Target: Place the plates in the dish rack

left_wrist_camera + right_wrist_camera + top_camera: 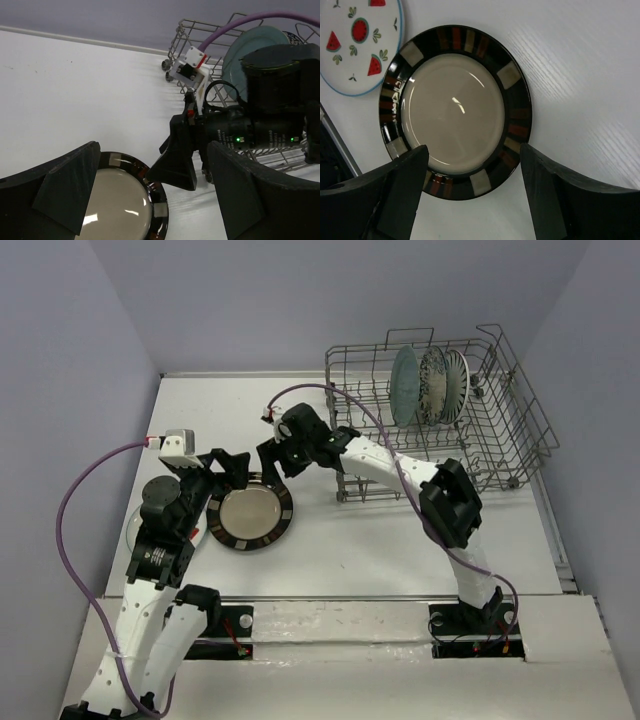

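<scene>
- I count three of the five plates standing on edge in the dish rack, which sits at the far right corner of the table; from left to right they are the teal plate, the blue-floral plate and the striped plate, close together in one row of tines
- Two plates lie flat on the table, well apart from the rack; the brown-rimmed plate is left of the table's middle; the white plate with watermelon marks lies just beside it toward the left edge, mostly hidden under my left arm in the top view
- By my judgement the job is a little over half done; two loads are left
- The right gripper hangs low over the brown-rimmed plate with its jaws released and nothing in them; its fingers stand apart on either side of a stretch of the rim; I cannot tell whether they touch it
- The left gripper is spread wide and empty; it sits higher up at the opposite side of the same plate, facing the right one
- I take the brown-rimmed plate to be the step in hand; it lies flat on a smooth top, so getting a finger under the rim looks like the hard part; the watermelon plate would come last
- The rack shows free tines to the left of the teal plate, so I judge there is room for both
</scene>
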Tool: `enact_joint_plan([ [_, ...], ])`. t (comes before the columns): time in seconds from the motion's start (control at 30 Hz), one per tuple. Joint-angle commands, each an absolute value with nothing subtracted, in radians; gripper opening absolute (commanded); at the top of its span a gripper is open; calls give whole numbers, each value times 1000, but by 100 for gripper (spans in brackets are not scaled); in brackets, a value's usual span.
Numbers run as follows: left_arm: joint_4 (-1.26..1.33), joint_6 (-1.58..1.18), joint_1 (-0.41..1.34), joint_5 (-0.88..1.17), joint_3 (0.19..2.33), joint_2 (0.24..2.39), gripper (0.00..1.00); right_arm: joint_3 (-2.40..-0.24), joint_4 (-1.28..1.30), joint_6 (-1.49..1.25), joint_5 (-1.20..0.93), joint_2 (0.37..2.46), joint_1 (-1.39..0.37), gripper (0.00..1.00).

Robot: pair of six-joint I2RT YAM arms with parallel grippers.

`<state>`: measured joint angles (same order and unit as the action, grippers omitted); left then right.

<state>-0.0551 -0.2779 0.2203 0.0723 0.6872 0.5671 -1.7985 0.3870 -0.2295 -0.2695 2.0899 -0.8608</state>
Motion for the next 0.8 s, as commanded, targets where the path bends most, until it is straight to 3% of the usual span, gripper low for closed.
enact_joint_plan([
  [0.0, -26, -278, 218, 66, 727, 557, 99, -1914, 509, -158, -308, 2164, -861, 81],
  [0.2, -26, -275, 235, 71, 727, 560, 99, -1965, 512, -167, -235, 2272, -861, 81],
  [0.43, -26, -275, 244, 77, 727, 563, 99, -1988, 512, -172, -324, 2353, -861, 81],
  [0.57, -25, -276, 245, 78, 726, 563, 99, -1947, 503, -196, -376, 2370, -848, 67],
  [0.7, -25, -276, 245, 81, 726, 560, 99, -1830, 426, -218, -390, 2326, -828, 38],
  [0.77, -25, -276, 247, 78, 726, 560, 99, -1778, 416, -216, -361, 2298, -828, 29],
])
